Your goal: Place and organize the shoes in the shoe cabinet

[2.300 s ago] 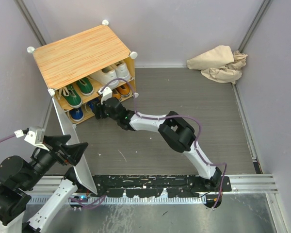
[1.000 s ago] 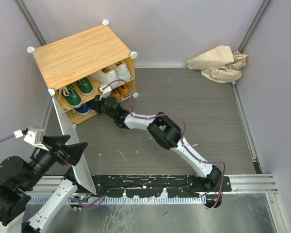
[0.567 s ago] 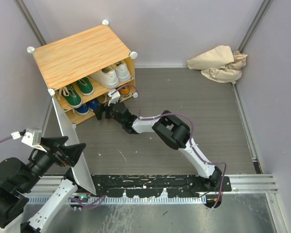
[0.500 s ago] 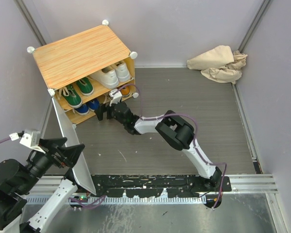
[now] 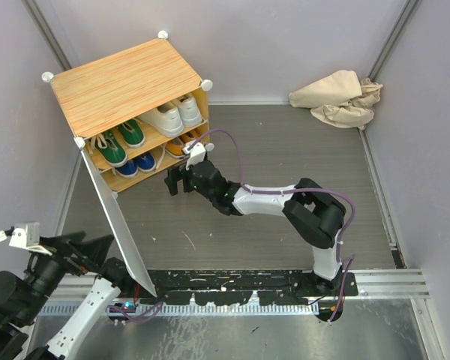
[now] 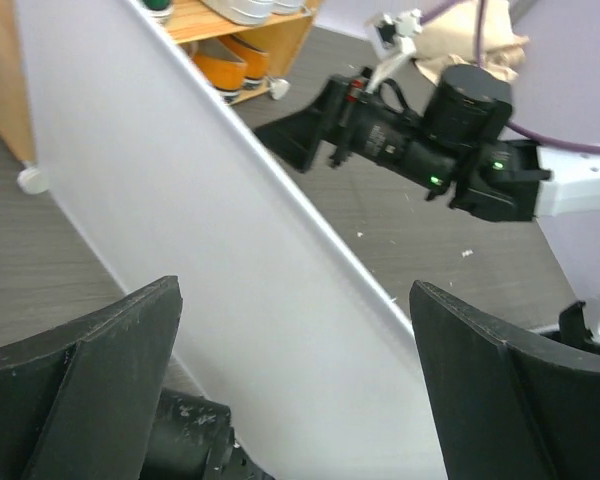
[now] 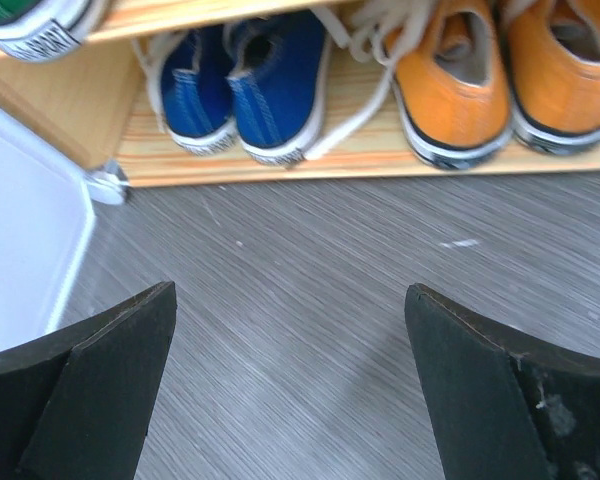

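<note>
Right end effector (image 5: 174, 181) has backed out of the shoe cabinet (image 5: 124, 79). A second ago it was in at the lower shelf (image 7: 380, 165); now it sits just in front, over the floor, fingers spread wide and empty. Blue pair (image 7: 245, 85) is on the lower shelf, side by side, with the orange pair (image 7: 500, 75) to their right. Green pair (image 5: 121, 142) and white pair (image 5: 172, 114) are on the shelf above. I read all four pairs as stowed.

Left end effector (image 6: 295, 300) has dropped back toward its base, also wide. The open door (image 6: 230, 250) stands in front of its fingers; can't tell if it touches. Door itself has swung slightly to the right. What's left, I'd say: swing it shut.
</note>
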`<state>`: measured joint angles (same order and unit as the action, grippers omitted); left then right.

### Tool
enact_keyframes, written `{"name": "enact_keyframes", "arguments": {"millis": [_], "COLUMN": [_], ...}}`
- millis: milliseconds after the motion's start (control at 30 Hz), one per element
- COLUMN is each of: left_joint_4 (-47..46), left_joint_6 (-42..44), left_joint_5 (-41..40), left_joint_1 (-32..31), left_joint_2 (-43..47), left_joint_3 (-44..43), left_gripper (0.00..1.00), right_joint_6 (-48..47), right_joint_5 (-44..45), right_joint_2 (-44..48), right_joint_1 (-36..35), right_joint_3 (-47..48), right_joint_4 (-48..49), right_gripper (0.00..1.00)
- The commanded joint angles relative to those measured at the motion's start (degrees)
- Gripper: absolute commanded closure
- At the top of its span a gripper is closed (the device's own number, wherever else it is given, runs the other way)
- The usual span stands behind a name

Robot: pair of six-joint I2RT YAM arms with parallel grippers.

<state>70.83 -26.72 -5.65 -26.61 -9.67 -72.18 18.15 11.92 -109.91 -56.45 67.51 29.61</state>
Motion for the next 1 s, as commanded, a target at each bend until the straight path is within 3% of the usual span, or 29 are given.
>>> {"name": "enact_keyframes", "arguments": {"millis": [0,233,433,633,800,967], "left_joint_4": [4.22,-6.26,-27.25,-52.83,-60.6,-67.81], "left_joint_6": [-3.03,-5.36,-8.25,-6.19,-2.21,-1.14], "left_joint_5": [-9.06,-4.94,0.39,5.28,4.74,3.4], "left_joint_1": [0.07,0.07,0.07,0.07,0.06,0.07], "left_joint_2": [2.01,2.93,-3.76,-24.36,-40.53,-49.55], "left_joint_3": [-0.96,9.89,19.16,20.08,16.4,16.16], "left_gripper": [0.02,0.02,0.02,0.02,0.02,0.02], "right_joint_6": [-2.85,-0.38,-0.05,-0.23,-0.06,0.47], "right_joint_5": [7.36,11.85,17.18,15.95,13.27,10.55], "right_joint_2": [7.64,25.06,38.11,43.77,47.87,50.45], "right_joint_1": [0.85,7.42,12.12,13.21,13.51,13.57], "right_joint_3": [-0.79,-9.59,-12.0,-11.67,-11.65,-11.98], "right_joint_4": [-10.55,-15.97,-24.6,-32.24,-35.98,-39.69], "right_gripper": [0.0,0.0,0.0,0.0,0.0,0.0]}}
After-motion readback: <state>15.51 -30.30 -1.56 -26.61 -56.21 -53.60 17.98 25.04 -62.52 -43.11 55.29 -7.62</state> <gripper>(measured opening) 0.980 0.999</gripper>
